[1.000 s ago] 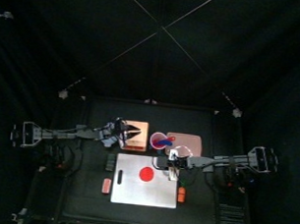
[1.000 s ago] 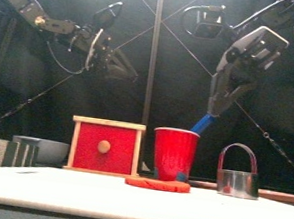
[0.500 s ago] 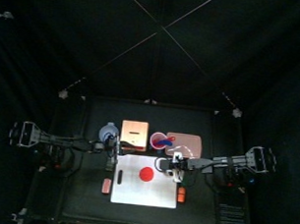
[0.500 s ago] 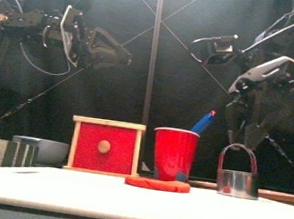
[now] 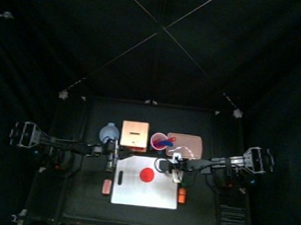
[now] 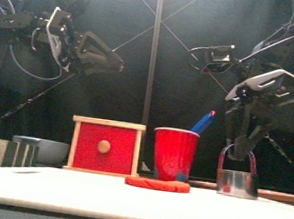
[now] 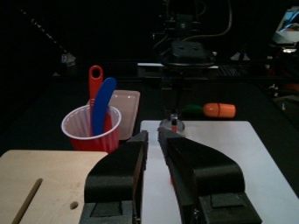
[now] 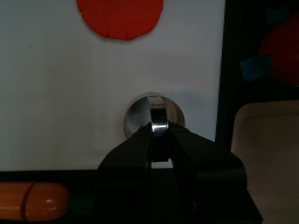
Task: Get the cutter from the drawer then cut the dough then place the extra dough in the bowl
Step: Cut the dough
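The round metal cutter (image 6: 237,183) stands on the white cutting board (image 5: 140,191), to the right of the flat red dough disc (image 5: 147,174). My right gripper (image 6: 242,154) has come down onto its wire handle. In the right wrist view the jaws (image 8: 156,131) are shut on the handle, above the cutter's rim (image 8: 140,112). The dough (image 6: 158,183) lies whole on the board. My left gripper (image 6: 102,54) hangs high at the left, part open and empty. The blue-grey bowl (image 5: 108,133) sits at the back left.
The wooden box (image 6: 106,147) with its red drawer front stands behind the board. Right of it is the red cup (image 6: 176,153) holding the toy knives. The pink tray (image 5: 190,143) lies at the back right. An orange toy carrot (image 7: 219,109) rests by the board's right edge.
The right gripper came a little way down onto the cutter's handle. The left arm drew back to the left and stays raised.
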